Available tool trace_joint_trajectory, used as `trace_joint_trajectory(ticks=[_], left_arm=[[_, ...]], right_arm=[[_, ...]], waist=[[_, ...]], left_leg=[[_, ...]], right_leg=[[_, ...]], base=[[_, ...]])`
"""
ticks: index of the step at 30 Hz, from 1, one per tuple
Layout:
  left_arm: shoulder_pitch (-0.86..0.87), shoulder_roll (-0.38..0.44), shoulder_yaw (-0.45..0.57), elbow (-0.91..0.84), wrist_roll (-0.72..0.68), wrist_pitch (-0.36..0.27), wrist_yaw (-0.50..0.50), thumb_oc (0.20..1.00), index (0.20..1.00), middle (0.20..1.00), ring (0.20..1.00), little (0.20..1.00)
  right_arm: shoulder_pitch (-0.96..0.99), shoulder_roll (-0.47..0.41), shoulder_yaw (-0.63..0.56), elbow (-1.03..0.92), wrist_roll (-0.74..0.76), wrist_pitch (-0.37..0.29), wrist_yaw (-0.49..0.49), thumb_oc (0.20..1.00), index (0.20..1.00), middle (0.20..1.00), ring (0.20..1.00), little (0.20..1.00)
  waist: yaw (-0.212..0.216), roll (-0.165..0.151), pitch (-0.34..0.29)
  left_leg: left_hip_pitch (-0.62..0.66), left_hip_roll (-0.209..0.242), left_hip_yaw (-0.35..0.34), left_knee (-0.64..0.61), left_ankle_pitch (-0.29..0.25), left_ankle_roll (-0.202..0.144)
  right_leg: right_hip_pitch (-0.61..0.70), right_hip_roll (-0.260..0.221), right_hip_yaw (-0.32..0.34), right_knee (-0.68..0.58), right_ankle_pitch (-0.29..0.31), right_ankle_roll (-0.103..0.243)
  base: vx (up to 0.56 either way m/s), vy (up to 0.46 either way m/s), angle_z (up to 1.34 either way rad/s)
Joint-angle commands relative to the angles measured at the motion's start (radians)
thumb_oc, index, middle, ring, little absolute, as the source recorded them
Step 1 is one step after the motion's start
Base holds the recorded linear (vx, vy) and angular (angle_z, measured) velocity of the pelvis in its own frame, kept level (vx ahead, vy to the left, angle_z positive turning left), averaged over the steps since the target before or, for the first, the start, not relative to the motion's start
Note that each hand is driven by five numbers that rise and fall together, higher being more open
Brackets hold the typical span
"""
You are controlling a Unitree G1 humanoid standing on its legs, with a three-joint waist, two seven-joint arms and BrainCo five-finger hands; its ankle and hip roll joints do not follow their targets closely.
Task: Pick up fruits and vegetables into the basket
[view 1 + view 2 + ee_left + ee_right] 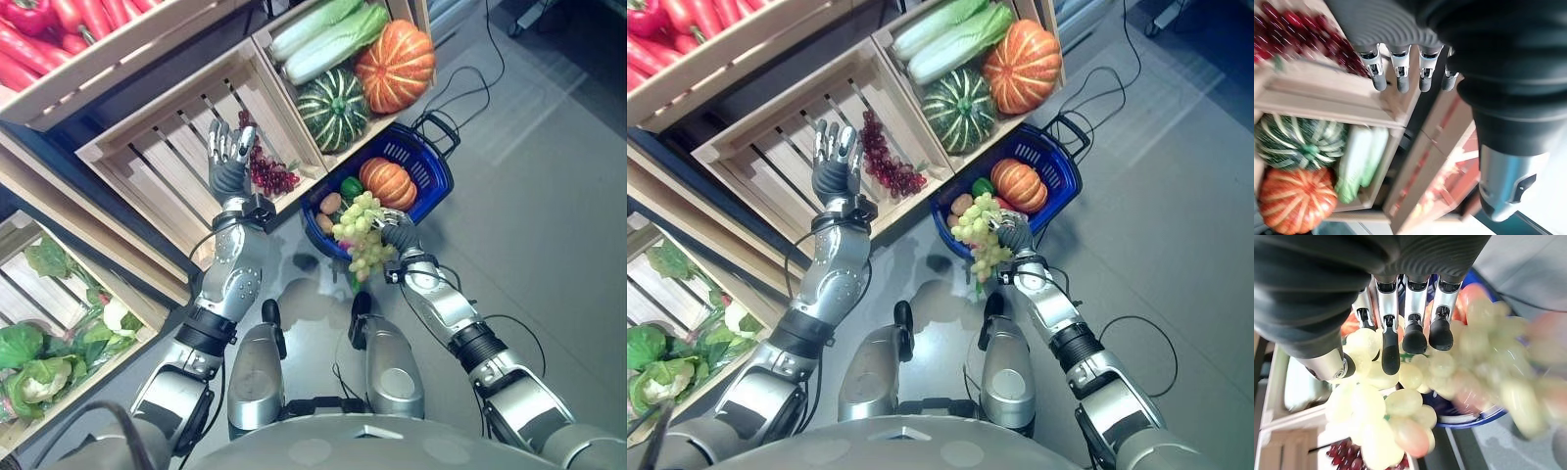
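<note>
**Green grapes held at the blue basket**

A bunch of green grapes (361, 235) is held by the right hand (397, 233) near the middle of the frame. In the right wrist view the fingers (1414, 335) are seen curled onto the grapes, with the thumb on the other side of the bunch. The bunch is seen at the near rim of the blue basket (431, 171), partly over it and partly hanging past the rim, over the floor (549, 196).

The blue basket is placed on the floor, a little right of the middle of the frame. A small orange pumpkin (387, 182), a green vegetable (351, 186) and some brown round things (329, 205) are seen inside it.

The left hand (229, 157) is held up in the upper middle of the frame, over a slatted wooden crate (157, 157). Its fingers are straight and spread, and nothing is held in it. A bunch of red grapes (270, 172) is seen in that crate, just beside the left hand.

In the crate at the top of the frame, a big orange pumpkin (396, 65), a striped green squash (333, 108) and pale cabbages (328, 34) are kept. Red peppers (59, 24) are seen in the upper left corner, and leafy greens (49, 357) at the lower left.
</note>
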Motion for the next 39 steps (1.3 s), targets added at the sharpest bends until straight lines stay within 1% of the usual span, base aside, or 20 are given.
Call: trace_joint_trajectory(ticks=[1, 8, 13, 14, 15, 17, 19, 20, 21, 22, 23, 24, 26, 27, 28, 32, 33, 34, 35, 39], left_arm=[[-0.004, -0.004, -0.001, -0.055, -0.023, -0.080, -0.018, 1.000, 1.000, 1.000, 1.000, 1.000], [0.018, 0.023, 0.017, -0.034, -0.040, -0.082, -0.080, 1.000, 1.000, 1.000, 1.000, 1.000], [0.054, 0.055, 0.037, -0.002, -0.053, -0.017, -0.146, 1.000, 1.000, 1.000, 1.000, 1.000], [0.054, 0.055, 0.037, -0.002, -0.053, -0.017, -0.146, 1.000, 1.000, 1.000, 1.000, 1.000], [0.102, 0.093, 0.053, 0.014, -0.014, 0.032, -0.230, 1.000, 1.000, 1.000, 1.000, 1.000], [0.149, 0.125, 0.068, 0.029, 0.030, 0.085, -0.297, 1.000, 1.000, 1.000, 1.000, 1.000], [0.186, 0.150, 0.078, 0.050, 0.057, 0.118, -0.337, 1.000, 1.000, 1.000, 1.000, 1.000], [0.234, 0.171, 0.085, 0.085, 0.105, 0.138, -0.396, 1.000, 1.000, 1.000, 1.000, 1.000], [0.260, 0.191, 0.089, 0.106, 0.159, 0.149, -0.425, 1.000, 1.000, 1.000, 1.000, 1.000], [0.264, 0.196, 0.090, 0.112, 0.175, 0.157, -0.426, 1.000, 1.000, 1.000, 1.000, 1.000], [0.278, 0.204, 0.090, 0.124, 0.183, 0.150, -0.436, 1.000, 1.000, 1.000, 1.000, 1.000], [0.306, 0.218, 0.095, 0.153, 0.190, 0.160, -0.453, 1.000, 1.000, 1.000, 1.000, 1.000], [0.332, 0.226, 0.104, 0.181, 0.184, 0.173, -0.467, 1.000, 1.000, 1.000, 1.000, 1.000], [0.381, 0.229, 0.125, 0.249, 0.185, 0.167, -0.506, 1.000, 1.000, 1.000, 1.000, 1.000], [0.397, 0.229, 0.130, 0.274, 0.189, 0.166, -0.517, 1.000, 1.000, 1.000, 1.000, 1.000], [0.444, 0.226, 0.145, 0.362, 0.227, 0.147, -0.538, 1.000, 1.000, 1.000, 1.000, 1.000], [0.477, 0.220, 0.157, 0.411, 0.245, 0.128, -0.541, 1.000, 1.000, 1.000, 1.000, 1.000], [0.476, 0.220, 0.157, 0.412, 0.245, 0.127, -0.541, 1.000, 1.000, 1.000, 1.000, 1.000], [0.509, 0.216, 0.166, 0.457, 0.251, 0.117, -0.553, 1.000, 1.000, 1.000, 1.000, 1.000], [0.543, 0.202, 0.170, 0.533, 0.283, 0.088, -0.580, 1.000, 1.000, 1.000, 1.000, 1.000]], right_arm=[[-0.057, -0.003, -0.038, -0.038, 0.014, -0.054, -0.021, 0.200, 0.200, 0.200, 0.200, 0.200], [-0.108, -0.058, -0.107, 0.038, 0.089, -0.082, -0.003, 0.200, 0.200, 0.200, 0.200, 0.200], [-0.140, -0.098, -0.161, 0.078, 0.152, -0.101, 0.021, 0.200, 0.200, 0.200, 0.200, 0.200], [-0.140, -0.098, -0.161, 0.078, 0.152, -0.101, 0.021, 0.200, 0.200, 0.200, 0.200, 0.200], [-0.161, -0.144, -0.213, 0.114, 0.190, -0.107, 0.045, 0.200, 0.200, 0.200, 0.200, 0.200], [-0.168, -0.173, -0.249, 0.136, 0.220, -0.111, 0.057, 0.200, 0.200, 0.200, 0.200, 0.200], [-0.175, -0.194, -0.272, 0.152, 0.240, -0.114, 0.065, 0.200, 0.200, 0.200, 0.200, 0.200], [-0.181, -0.216, -0.295, 0.176, 0.254, -0.112, 0.074, 0.200, 0.200, 0.200, 0.200, 0.200], [-0.192, -0.234, -0.311, 0.198, 0.255, -0.108, 0.082, 0.200, 0.200, 0.200, 0.200, 0.200], [-0.195, -0.238, -0.314, 0.203, 0.256, -0.105, 0.084, 0.200, 0.200, 0.200, 0.200, 0.200], [-0.202, -0.248, -0.321, 0.212, 0.257, -0.103, 0.089, 0.200, 0.200, 0.200, 0.200, 0.200], [-0.215, -0.270, -0.333, 0.229, 0.262, -0.093, 0.095, 0.200, 0.200, 0.200, 0.200, 0.200], [-0.231, -0.294, -0.344, 0.252, 0.264, -0.087, 0.106, 0.200, 0.200, 0.200, 0.200, 0.200], [-0.268, -0.337, -0.361, 0.300, 0.259, -0.076, 0.123, 0.200, 0.200, 0.200, 0.200, 0.200], [-0.284, -0.351, -0.366, 0.320, 0.254, -0.072, 0.127, 0.200, 0.200, 0.200, 0.200, 0.200], [-0.322, -0.388, -0.379, 0.368, 0.241, -0.058, 0.126, 0.200, 0.200, 0.200, 0.200, 0.200], [-0.343, -0.417, -0.388, 0.396, 0.247, -0.045, 0.125, 0.200, 0.200, 0.200, 0.200, 0.200], [-0.344, -0.417, -0.387, 0.398, 0.247, -0.046, 0.126, 0.200, 0.200, 0.200, 0.200, 0.200], [-0.365, -0.444, -0.398, 0.433, 0.242, -0.044, 0.136, 0.200, 0.200, 0.200, 0.200, 0.200], [-0.399, -0.475, -0.405, 0.486, 0.238, -0.035, 0.135, 0.200, 0.200, 0.200, 0.200, 0.200]], waist=[[0.015, 0.002, -0.004], [0.032, 0.024, 0.050], [0.045, 0.049, 0.050], [0.045, 0.049, 0.050], [0.061, 0.074, 0.050], [0.076, 0.091, 0.050], [0.087, 0.104, 0.050], [0.100, 0.115, 0.050], [0.109, 0.125, 0.050], [0.111, 0.127, 0.050], [0.114, 0.134, 0.050], [0.121, 0.149, 0.050], [0.128, 0.162, 0.050], [0.140, 0.189, 0.050], [0.145, 0.198, 0.050], [0.158, 0.224, 0.050], [0.166, 0.238, 0.050], [0.165, 0.238, 0.050], [0.173, 0.252, 0.050], [0.178, 0.271, 0.050]], left_leg=[[-0.028, 0.049, 0.015, 0.042, -0.028, -0.004], [-0.106, 0.047, 0.000, 0.078, -0.020, -0.006], [-0.192, 0.035, -0.017, 0.089, -0.009, -0.004], [-0.192, 0.035, -0.017, 0.089, -0.009, -0.004], [-0.254, 0.023, -0.029, 0.100, -0.001, -0.001], [-0.296, 0.013, -0.032, 0.100, 0.005, 0.002], [-0.325, 0.006, -0.033, 0.098, 0.009, 0.005], [-0.340, -0.005, -0.036, 0.112, -0.019, 0.002], [-0.362, -0.010, -0.034, 0.114, -0.018, 0.005], [-0.368, -0.011, -0.033, 0.116, -0.018, 0.005], [-0.380, -0.014, -0.033, 0.119, -0.017, 0.007], [-0.405, -0.018, -0.032, 0.124, -0.014, 0.009], [-0.421, -0.020, -0.030, 0.127, -0.013, 0.012], [-0.452, -0.028, -0.030, 0.136, -0.012, 0.014], [-0.464, -0.031, -0.029, 0.140, -0.012, 0.015], [-0.503, -0.041, -0.028, 0.152, -0.008, 0.019], [-0.527, -0.043, -0.025, 0.154, -0.004, 0.020], [-0.528, -0.043, -0.025, 0.154, -0.004, 0.020], [-0.546, -0.046, -0.026, 0.156, -0.001, 0.022], [-0.577, -0.049, -0.025, 0.170, 0.001, 0.025]], right_leg=[[0.040, -0.065, 0.024, 0.019, -0.035, 0.069], [-0.035, -0.065, 0.000, 0.086, -0.047, 0.057], [-0.125, -0.072, -0.022, 0.144, -0.066, 0.047], [-0.125, -0.072, -0.022, 0.144, -0.066, 0.047], [-0.191, -0.085, -0.037, 0.190, -0.080, 0.039], [-0.239, -0.096, -0.048, 0.215, -0.088, 0.034], [-0.277, -0.102, -0.050, 0.236, -0.095, 0.032], [-0.304, -0.112, -0.044, 0.275, -0.130, 0.041], [-0.330, -0.118, -0.045, 0.289, -0.135, 0.039], [-0.336, -0.119, -0.045, 0.293, -0.136, 0.039], [-0.351, -0.119, -0.043, 0.301, -0.139, 0.037], [-0.379, -0.121, -0.040, 0.319, -0.144, 0.033], [-0.400, -0.124, -0.040, 0.330, -0.150, 0.030], [-0.442, -0.128, -0.034, 0.359, -0.163, 0.022], [-0.456, -0.130, -0.032, 0.369, -0.167, 0.019], [-0.502, -0.131, -0.026, 0.393, -0.175, 0.009], [-0.527, -0.134, -0.027, 0.397, -0.174, 0.005], [-0.528, -0.134, -0.027, 0.398, -0.174, 0.005], [-0.551, -0.135, -0.025, 0.406, -0.177, 0.000], [-0.596, -0.140, -0.014, 0.433, -0.185, -0.007]], base=[[-0.05, -0.066, -0.09], [-0.07, -0.056, 0.02], [-0.06, -0.030, 0.08], [-0.06, -0.039, 0.14], [-0.06, -0.045, 0.18], [-0.06, -0.034, 0.40], [0.00, -0.011, 0.33], [0.04, -0.016, 0.08], [0.05, -0.016, 0.04], [-0.01, 0.005, 0.10], [-0.01, 0.018, 0.12], [-0.01, 0.024, 0.10], [0.00, 0.044, 0.05], [0.01, 0.081, 0.06], [0.00, 0.085, 0.05], [0.00, 0.025, 0.06], [-0.01, 0.011, 0.03], [-0.02, 0.030, 0.02], [-0.01, 0.035, 0.03], [0.00, 0.020, 0.01]])
